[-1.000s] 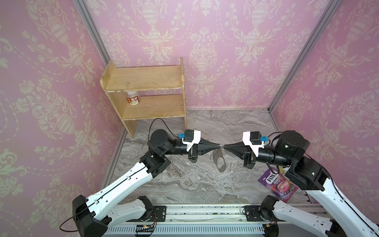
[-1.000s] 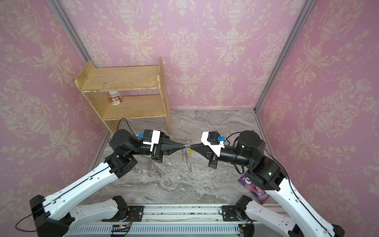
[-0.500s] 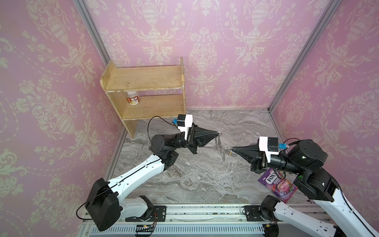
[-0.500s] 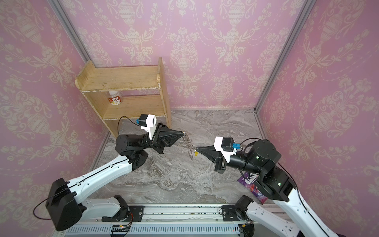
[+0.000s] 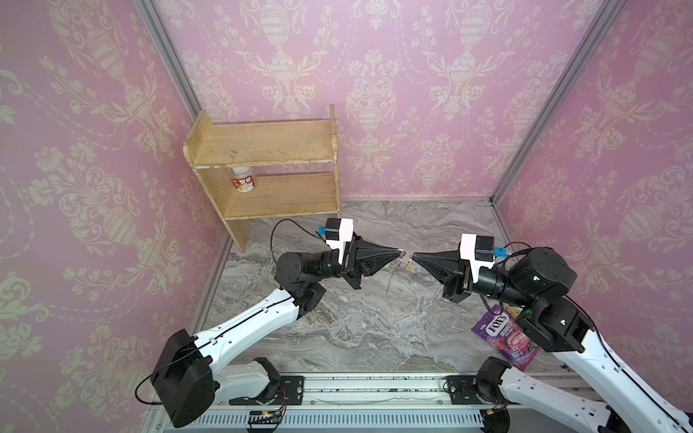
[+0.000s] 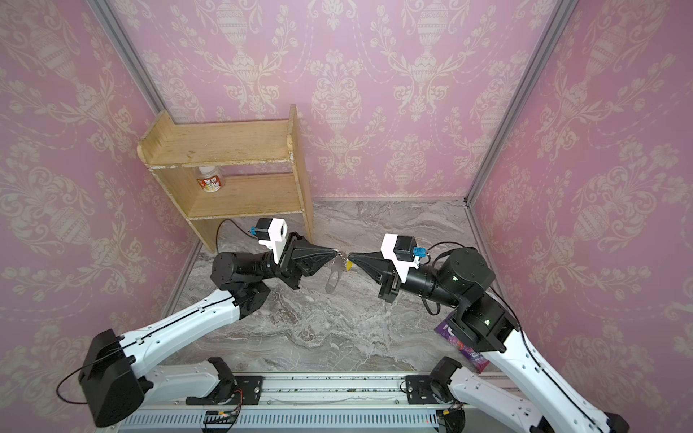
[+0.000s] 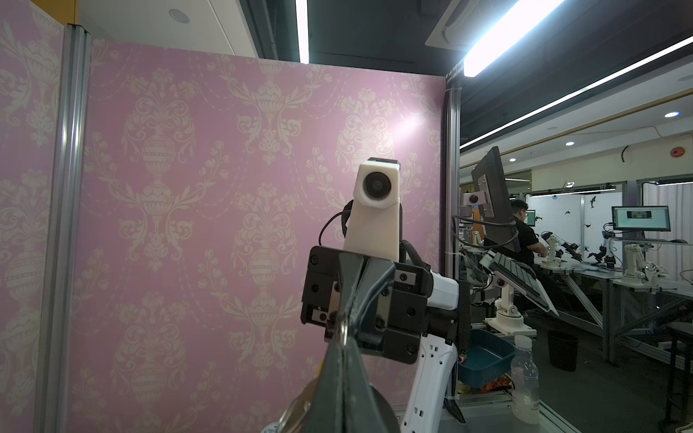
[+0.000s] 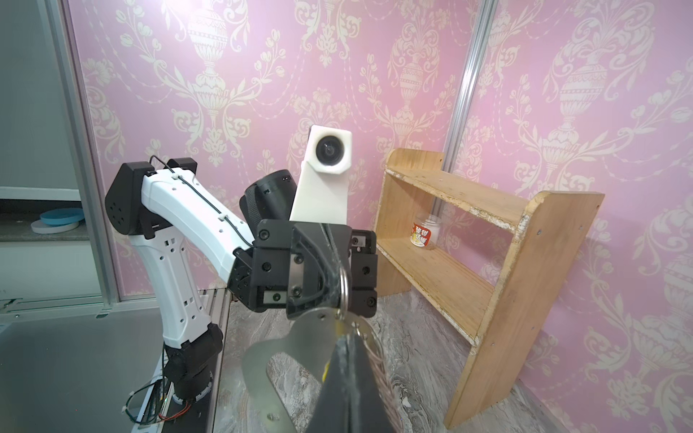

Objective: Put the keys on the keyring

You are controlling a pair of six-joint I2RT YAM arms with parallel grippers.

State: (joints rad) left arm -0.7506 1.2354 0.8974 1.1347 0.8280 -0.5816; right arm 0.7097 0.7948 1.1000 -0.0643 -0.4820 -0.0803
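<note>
Both grippers meet tip to tip in the air above the marble table. My left gripper (image 5: 402, 253) (image 6: 335, 250) is shut on the metal ring (image 8: 343, 285) of the keyring. The keyring's grey fob (image 6: 333, 279) (image 8: 270, 352) hangs below the ring, with its silver chain (image 8: 378, 369) alongside. My right gripper (image 5: 411, 258) (image 6: 350, 256) is shut on the keys, a tiny yellow tag (image 6: 348, 265) (image 5: 408, 264) showing just under its tip. In the left wrist view the left gripper (image 7: 343, 334) touches the ring, and the fob (image 7: 298, 406) peeks out beside its fingers.
A wooden shelf (image 5: 270, 176) stands at the back left with a small jar (image 5: 243, 182) on its lower board. A purple sweets packet (image 5: 502, 333) lies on the table under the right arm. Pink walls close three sides.
The grippers were tip to tip, drew apart with the left one raised and the right one pulled back. They have now come together again.
</note>
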